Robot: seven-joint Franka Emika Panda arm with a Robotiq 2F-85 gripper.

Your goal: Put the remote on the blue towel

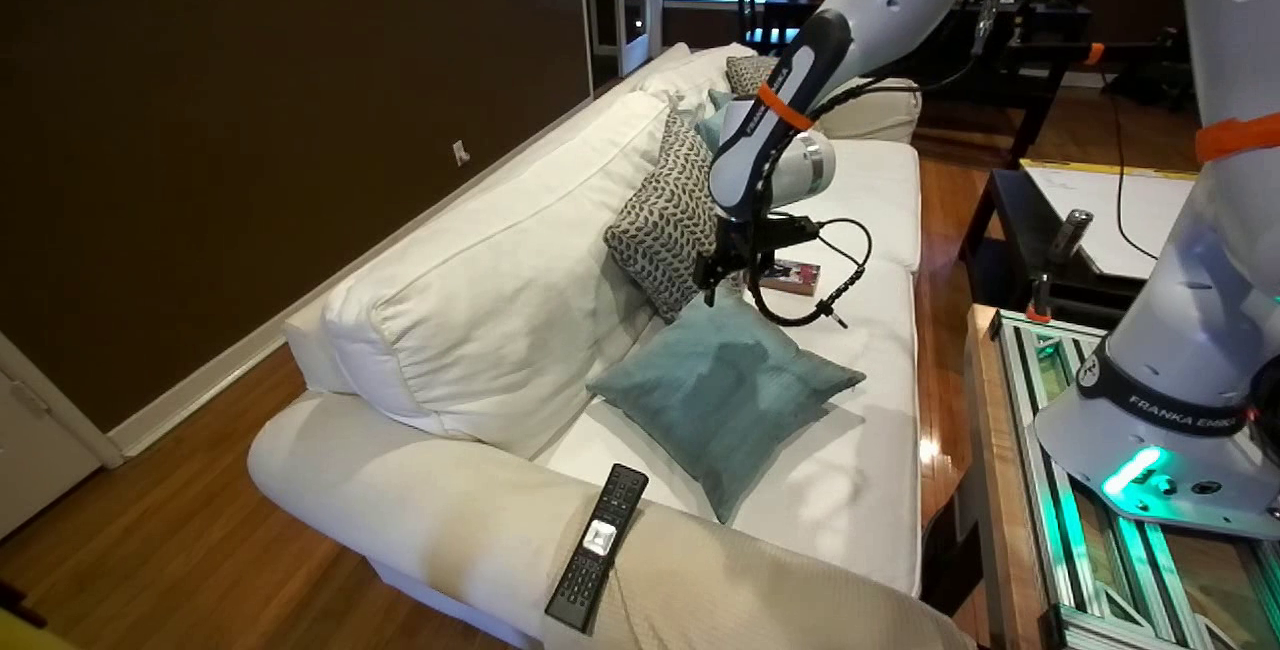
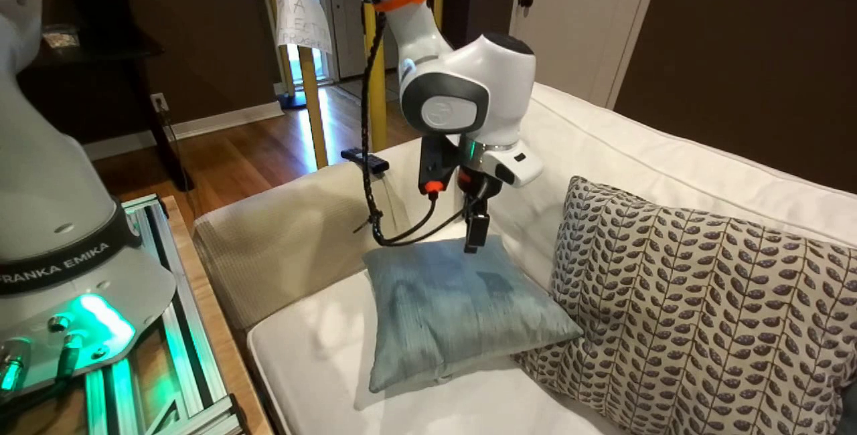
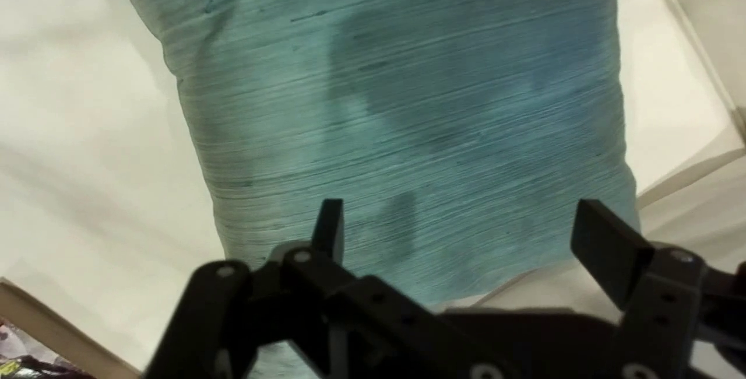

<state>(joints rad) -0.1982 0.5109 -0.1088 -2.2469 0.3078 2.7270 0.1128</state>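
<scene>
The long black remote lies on the sofa arm; it shows in both exterior views. The blue towel point(image 1: 720, 390) is a plump teal square lying on the white sofa seat near the sofa arm. It also shows in an exterior view point(image 2: 455, 321) and fills much of the wrist view point(image 3: 437, 116). My gripper point(image 3: 466, 213) is open, with nothing between its fingers. It points down above the towel's edge nearest the patterned cushion, apart from the cloth; it also shows in both exterior views point(image 1: 708, 292) point(image 2: 476, 237).
A patterned cushion point(image 1: 660, 220) point(image 2: 703, 314) leans on the backrest. A book or box point(image 1: 790, 277) point(image 3: 58, 338) lies on the seat. Another teal cushion point(image 1: 716, 120) sits farther back.
</scene>
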